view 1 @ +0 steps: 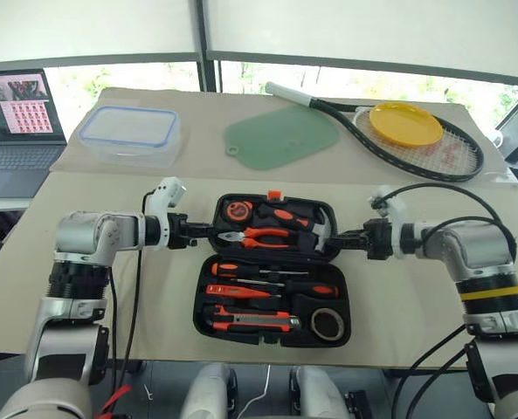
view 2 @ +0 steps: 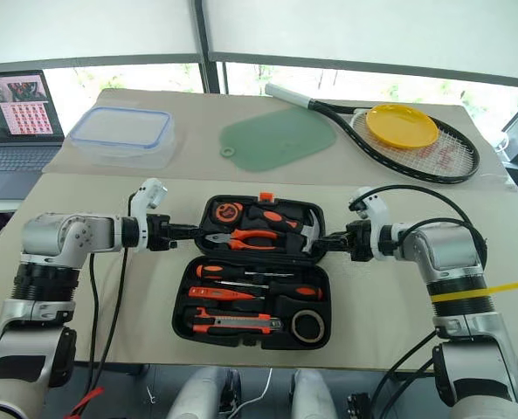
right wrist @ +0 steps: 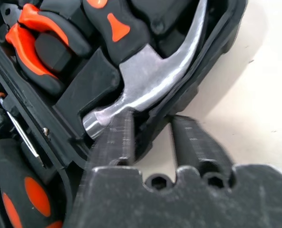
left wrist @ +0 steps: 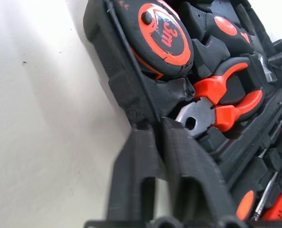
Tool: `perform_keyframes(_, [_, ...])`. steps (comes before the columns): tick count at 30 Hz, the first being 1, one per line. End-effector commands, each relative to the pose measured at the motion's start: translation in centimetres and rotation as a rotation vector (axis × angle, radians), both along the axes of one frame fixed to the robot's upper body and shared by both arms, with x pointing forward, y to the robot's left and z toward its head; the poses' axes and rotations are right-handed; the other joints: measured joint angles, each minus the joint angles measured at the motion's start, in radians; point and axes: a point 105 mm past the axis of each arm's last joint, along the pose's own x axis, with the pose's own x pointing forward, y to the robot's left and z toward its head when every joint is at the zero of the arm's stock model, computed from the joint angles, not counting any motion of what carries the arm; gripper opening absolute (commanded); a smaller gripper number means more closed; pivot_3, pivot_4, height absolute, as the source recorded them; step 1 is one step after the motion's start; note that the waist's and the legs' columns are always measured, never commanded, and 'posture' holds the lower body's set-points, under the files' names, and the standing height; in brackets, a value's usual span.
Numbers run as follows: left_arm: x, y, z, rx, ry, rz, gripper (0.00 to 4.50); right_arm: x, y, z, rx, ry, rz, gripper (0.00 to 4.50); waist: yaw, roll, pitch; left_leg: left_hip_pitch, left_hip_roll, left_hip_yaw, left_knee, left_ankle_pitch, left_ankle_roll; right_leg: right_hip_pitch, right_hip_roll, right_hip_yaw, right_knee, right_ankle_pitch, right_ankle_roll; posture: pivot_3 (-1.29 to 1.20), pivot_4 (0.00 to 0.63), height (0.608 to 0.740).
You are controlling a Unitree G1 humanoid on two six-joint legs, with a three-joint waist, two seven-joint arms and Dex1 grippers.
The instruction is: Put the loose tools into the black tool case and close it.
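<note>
Now both jaws pinch case (view 1: 273, 305) edges.

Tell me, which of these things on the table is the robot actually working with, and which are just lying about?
Part of the job: black tool case, screwdrivers, utility knife, tape roll, left gripper and right gripper pinching the lid's edges.

Lying about: clear container, green cutting board, racket, yellow plate, laptop.

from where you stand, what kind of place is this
Probably an office or lab set up for robot trials rather than a workshop: a cloth-covered table stands beside large shaded windows, an open laptop sits at its side, and unrelated props lie about, like a black tennis racket.
</note>
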Motion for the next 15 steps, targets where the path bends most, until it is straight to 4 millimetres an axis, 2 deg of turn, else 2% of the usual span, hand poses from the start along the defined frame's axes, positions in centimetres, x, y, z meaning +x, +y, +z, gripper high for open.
perform_keyframes(1, [-0.7, -0.8, 0.6, -0.032, -0.022, -0.043, 0.0, 0.4, 0.9, 1.7, 0.043, -0.073, 0.016, 0.02, -0.004, 0.0, 0.0, 0.0, 0.0, 0.0, 0.0, 0.0, 0.0, 0.0, 0.0, 0.0, 0.001, 0.0, 0.0, 0.0, 0.15, 0.738])
perform_keyframes(5, [-1.1, -1.6, 2.3, -0.086, -0.129, -0.092, 0.0, 0.4, 1.5, 3.6, 0.084, -0.161, 0.028, 0.02, -0.007, 0.0, 0.0, 0.0, 0.0, 0.0, 0.0, 0.001, -0.001, -0.001, 0.0, 0.001, 0.001, 0.0, 0.0, 0.0, 0.15, 0.738])
perform_keyframes(7, [-1.0, -1.9, 3.5, -0.101, -0.219, -0.098, 0.0, 0.6, 1.6, 4.6, 0.073, -0.239, 0.022, 0.02, -0.006, 0.0, 0.0, -0.002, 0.0, 0.0, 0.0, 0.004, -0.006, -0.003, 0.0, 0.001, 0.001, 0.0, 0.0, 0.0, 0.15, 0.738])
perform_keyframes(11, [-0.3, -2.4, 5.7, -0.074, -0.44, -0.077, 0.0, 1.3, 0.9, 6.3, 0.022, -0.405, -0.044, 0.02, 0.0, 0.0, 0.001, -0.005, 0.0, 0.0, 0.0, 0.004, -0.006, -0.005, -0.001, 0.0, 0.0, 0.001, 0.0, 0.0, 0.15, 0.738])
perform_keyframes(15, [0.4, -2.3, 6.2, 0.019, -0.65, -0.034, 0.0, 1.0, 0.1, 6.2, -0.129, -0.569, -0.051, 0.02, 0.002, 0.0, 0.001, -0.007, -0.001, 0.0, 0.0, 0.004, -0.006, -0.007, -0.001, 0.0, 0.0, 0.001, 0.0, 0.0, 0.15, 0.738])
